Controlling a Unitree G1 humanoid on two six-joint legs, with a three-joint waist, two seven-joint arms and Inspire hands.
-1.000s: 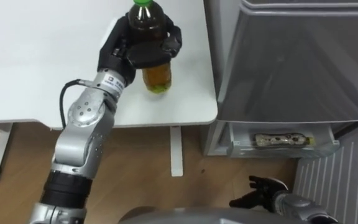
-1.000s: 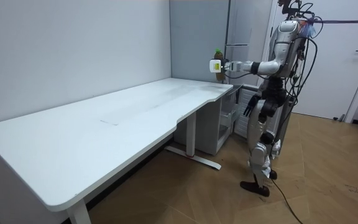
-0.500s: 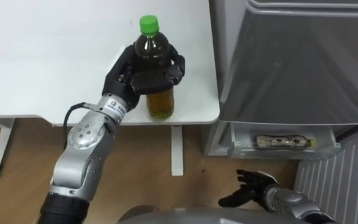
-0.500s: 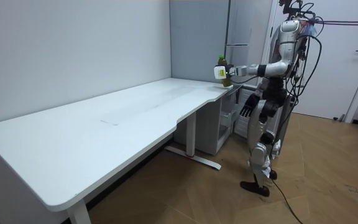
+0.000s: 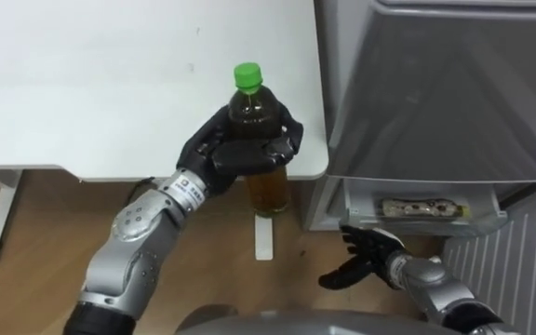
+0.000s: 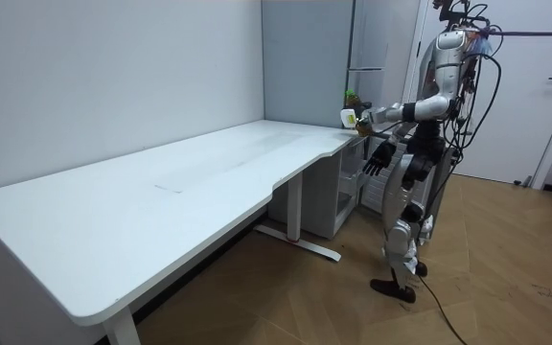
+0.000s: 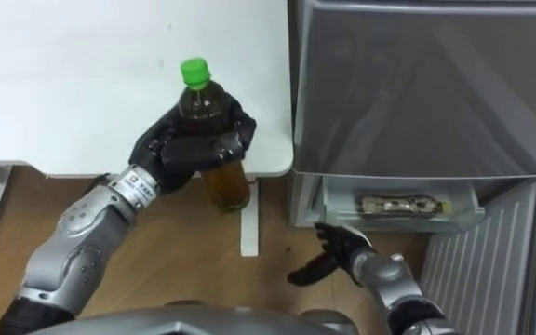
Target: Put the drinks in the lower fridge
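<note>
One green-capped amber bottle (image 5: 269, 192) — clasped by left robot hand (image 5: 235, 154); right robot hand (image 5: 366, 256) spread.

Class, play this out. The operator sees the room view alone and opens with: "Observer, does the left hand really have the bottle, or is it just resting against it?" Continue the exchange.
Observer: It has it. The left hand has its fingers curled round the bottle, which is upright with its green cap on top.
Operator: Is the lower fridge ready to take it?
Observer: Its drawer is open, and one drink lies flat inside.
Operator: What is the right hand doing?
Observer: The right hand is open, fingers spread, low in front of that drawer and apart from it.
</note>
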